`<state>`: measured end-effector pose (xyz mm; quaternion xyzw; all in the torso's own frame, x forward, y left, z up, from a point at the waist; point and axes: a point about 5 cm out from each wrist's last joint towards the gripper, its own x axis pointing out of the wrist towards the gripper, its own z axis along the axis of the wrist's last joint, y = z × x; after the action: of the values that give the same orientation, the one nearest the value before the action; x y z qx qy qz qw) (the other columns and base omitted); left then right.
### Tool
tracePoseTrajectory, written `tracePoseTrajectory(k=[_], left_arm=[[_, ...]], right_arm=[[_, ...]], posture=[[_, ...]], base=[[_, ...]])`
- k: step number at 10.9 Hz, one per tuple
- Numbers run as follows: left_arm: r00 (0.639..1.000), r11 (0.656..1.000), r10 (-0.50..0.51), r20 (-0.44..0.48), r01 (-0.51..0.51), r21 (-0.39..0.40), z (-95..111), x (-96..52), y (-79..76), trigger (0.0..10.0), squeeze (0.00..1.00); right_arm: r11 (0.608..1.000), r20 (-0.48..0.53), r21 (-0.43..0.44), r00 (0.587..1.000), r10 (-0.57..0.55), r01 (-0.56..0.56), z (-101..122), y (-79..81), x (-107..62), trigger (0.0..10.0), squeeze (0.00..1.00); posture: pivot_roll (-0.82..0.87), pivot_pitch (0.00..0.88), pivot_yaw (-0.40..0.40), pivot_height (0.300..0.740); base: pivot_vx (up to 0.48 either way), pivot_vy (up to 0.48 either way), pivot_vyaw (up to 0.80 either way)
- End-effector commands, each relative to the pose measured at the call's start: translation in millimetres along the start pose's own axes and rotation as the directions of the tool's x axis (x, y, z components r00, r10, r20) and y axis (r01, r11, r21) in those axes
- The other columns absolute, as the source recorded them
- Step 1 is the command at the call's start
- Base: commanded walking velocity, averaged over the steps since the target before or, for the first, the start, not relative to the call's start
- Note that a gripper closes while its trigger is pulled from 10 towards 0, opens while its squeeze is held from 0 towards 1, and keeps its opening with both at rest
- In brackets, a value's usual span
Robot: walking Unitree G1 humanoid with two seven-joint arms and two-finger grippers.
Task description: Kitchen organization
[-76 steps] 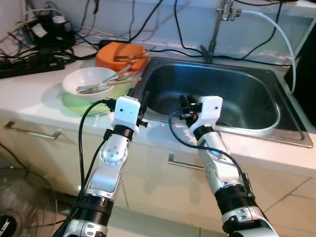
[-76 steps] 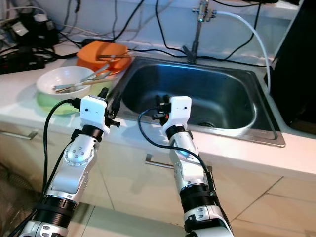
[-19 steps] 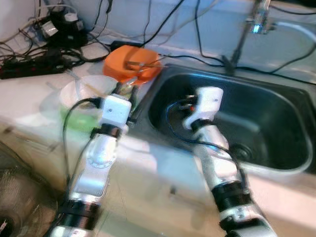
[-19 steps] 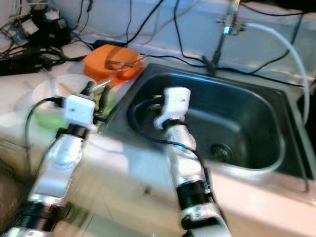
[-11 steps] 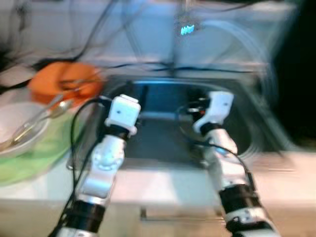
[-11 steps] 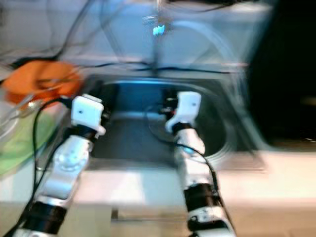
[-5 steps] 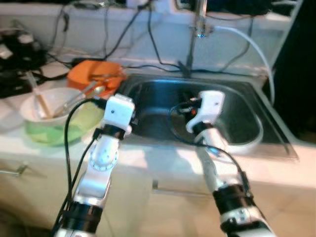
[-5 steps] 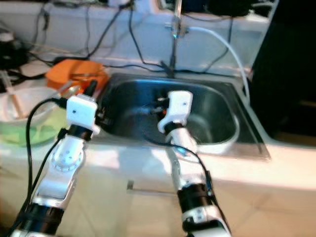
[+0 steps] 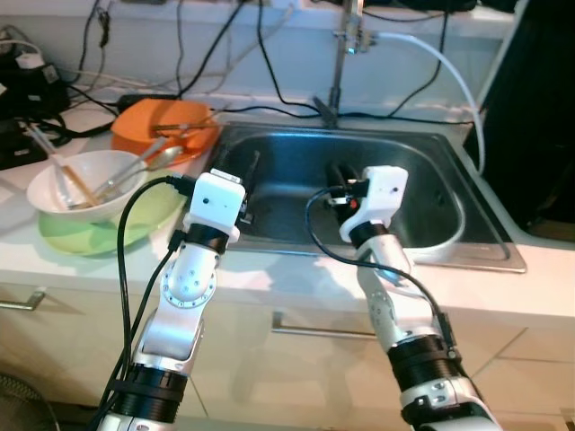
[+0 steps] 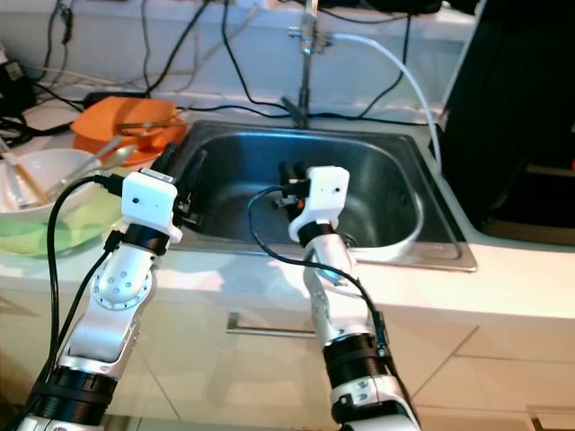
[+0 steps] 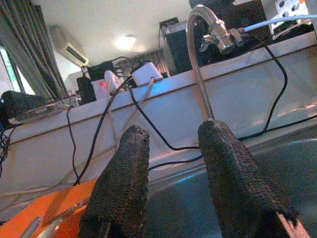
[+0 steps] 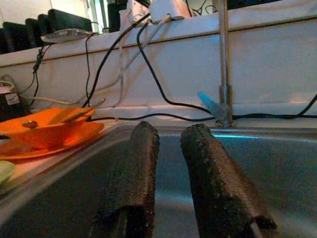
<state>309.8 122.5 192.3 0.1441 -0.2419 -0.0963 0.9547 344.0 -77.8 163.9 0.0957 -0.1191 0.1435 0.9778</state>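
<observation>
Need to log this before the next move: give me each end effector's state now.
Left end effector: open, empty, at the sink's left rim.
Right end effector: open, empty, over the sink.

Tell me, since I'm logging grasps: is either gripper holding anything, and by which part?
Nothing is held. The left gripper and right gripper are open, over the steel sink.

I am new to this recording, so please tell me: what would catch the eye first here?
The steel sink sits in the middle, with both grippers held over it: the left gripper at its left rim, the right gripper over the basin, both open. On the counter to the left stand an orange bowl and a white bowl holding utensils.
</observation>
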Motion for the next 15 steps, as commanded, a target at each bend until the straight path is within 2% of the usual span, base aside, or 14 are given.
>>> tracePoseTrajectory(k=[1, 2, 3, 6, 7, 8, 11, 12, 13, 14, 15], left_arm=[[1.0, 1.0, -0.007, -0.005, 0.007, 0.011, 0.2, 0.6, 1.0, 10.0, 0.0], [1.0, 0.999, -0.021, -0.023, 0.022, 0.049, -2.7, 1.3, 3.0, 10.0, 0.0], [0.997, 0.988, -0.041, -0.066, 0.051, 0.143, -9.3, 2.5, 10.1, 10.0, 0.0], [0.996, 0.985, -0.045, -0.078, 0.057, 0.161, -11.0, 2.8, 11.9, 10.0, 0.0], [0.99, 0.952, -0.045, -0.135, 0.083, 0.295, -16.7, 6.2, 24.4, 10.0, 0.0], [0.974, 0.857, 0.029, -0.225, 0.092, 0.508, -22.4, 14.4, 53.3, 10.0, 0.0], [0.957, 0.824, 0.115, -0.267, 0.058, 0.564, -24.8, 23.2, 73.7, 10.0, 0.0], [0.953, 0.832, 0.12, -0.277, 0.056, 0.552, -23.6, 25.3, 73.6, 10.0, 1.0], [0.95, 0.825, 0.121, -0.287, 0.065, 0.561, -24.6, 25.6, 73.2, 10.0, 1.0], [0.947, 0.803, 0.122, -0.296, 0.081, 0.591, -26.4, 26.6, 73.0, 10.0, 0.51], [0.945, 0.799, 0.132, -0.3, 0.078, 0.597, -26.4, 28.2, 74.7, 10.0, 0.0]], right_arm=[[1.0, -0.002, 0.003, 1.0, -0.001, 0.001, 1.2, 0.3, 1.1, 10.0, 0.0], [1.0, -0.003, 0.001, 1.0, 0.0, 0.0, 0.6, 0.3, 0.9, 10.0, 0.0], [1.0, -0.003, 0.0, 1.0, 0.001, -0.001, 0.5, 0.3, 0.8, 10.0, 0.0], [1.0, -0.003, 0.001, 1.0, 0.001, -0.001, 0.4, 0.2, 0.8, 10.0, 0.0], [1.0, -0.005, 0.003, 1.0, 0.001, -0.001, -0.2, 0.7, 0.6, 10.0, 0.0], [1.0, -0.011, 0.008, 1.0, -0.002, 0.002, -2.2, 1.3, 0.0, 10.0, 0.0], [1.0, -0.012, 0.005, 1.0, -0.008, 0.008, -1.5, -1.2, 0.7, 10.0, 0.0], [1.0, -0.012, 0.005, 1.0, -0.008, 0.008, -1.5, -1.2, 0.9, 10.0, 0.0], [1.0, -0.012, 0.006, 1.0, -0.008, 0.008, -1.7, -1.0, 1.0, 10.0, 0.0], [1.0, -0.013, 0.007, 1.0, -0.006, 0.006, -1.9, -0.5, 1.3, 10.0, 0.0], [1.0, -0.013, 0.008, 1.0, -0.005, 0.005, -1.8, -0.7, 1.6, 10.0, 0.0]], posture=[[0.18, 0.011, -0.006, 0.74], [0.17, 0.003, -0.003, 0.74], [0.17, 0.0, 0.0, 0.74], [0.17, 0.0, 0.0, 0.74], [0.18, 0.0, 0.005, 0.74], [0.18, 0.0, 0.003, 0.74], [0.17, 0.0, 0.004, 0.74], [0.18, 0.0, 0.004, 0.74], [0.18, 0.0, 0.004, 0.74], [0.18, 0.0, 0.0, 0.74], [0.18, 0.0, 0.0, 0.74]], base=[[0.0, 0.0, 0.0], [0.0, 0.0, 0.0], [0.0, 0.0, 0.0], [0.0, 0.0, 0.0], [0.0, 0.0, 0.0], [0.0, 0.0, 0.0], [0.0, 0.0, 0.0], [0.0, 0.0, 0.0], [0.0, 0.0, 0.0], [0.0, 0.0, 0.0], [0.0, 0.0, 0.0]])
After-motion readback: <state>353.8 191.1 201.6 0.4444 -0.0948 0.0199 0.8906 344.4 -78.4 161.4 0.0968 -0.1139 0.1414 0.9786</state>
